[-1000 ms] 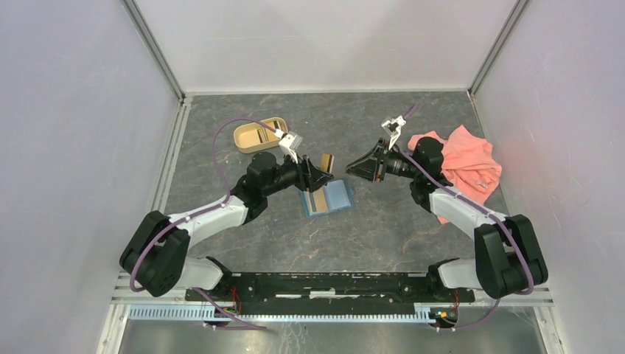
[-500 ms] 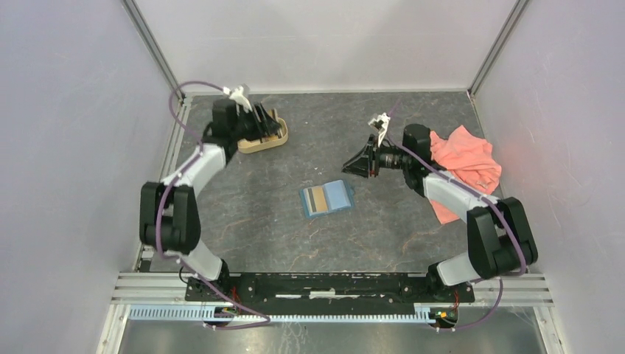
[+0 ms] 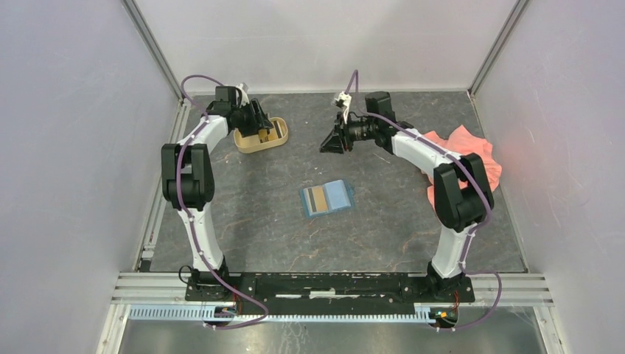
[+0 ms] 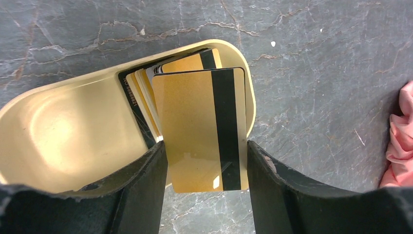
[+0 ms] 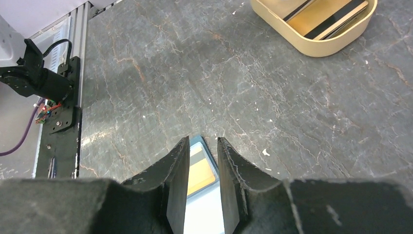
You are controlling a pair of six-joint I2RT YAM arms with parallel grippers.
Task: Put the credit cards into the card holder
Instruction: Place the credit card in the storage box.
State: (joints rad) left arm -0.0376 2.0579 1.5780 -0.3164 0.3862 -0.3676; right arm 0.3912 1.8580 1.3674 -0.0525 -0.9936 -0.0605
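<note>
Two grippers: both in shot, one loaded, one bare.
Left gripper (image 4: 205, 146): clamped on the long edges of a gold card, with a black finger (image 4: 146, 190) pressed to each side.
Gold card (image 4: 199, 122): it has a dark stripe down one side. Its upper part is over the tray and its lower end pokes out past the rim, above bare desk.
Credit cards (image 4: 143, 92): the rest lean in a stack just behind the held one, at one end of the tray. Most show gold faces, there is a black card on the outside and another striped gold one at the back.
Tray (image 4: 58, 131): tan and oval, its other end bare, sitting near the far-left corner of the desk.
Left arm: stretched up along the left edge, wrist bent over the tray.
Right gripper (image 5: 202, 146): jaws a slim gap apart with nothing between them. It hovers above the desk toward the middle of the far edge.
Card holder (image 3: 335, 196): teal-blue, lying open and flat at mid-desk, well apart from both grippers. The right wrist camera catches it through the gap between its fingers.
Stored card (image 3: 317, 200): one gold card with a dark stripe lies on the holder's left half.
Cloth (image 3: 472, 158): pink and crumpled by the right edge, toward the far corner, partly behind the right arm.
Desk (image 3: 383, 221): dark grey, veined like stone.
</note>
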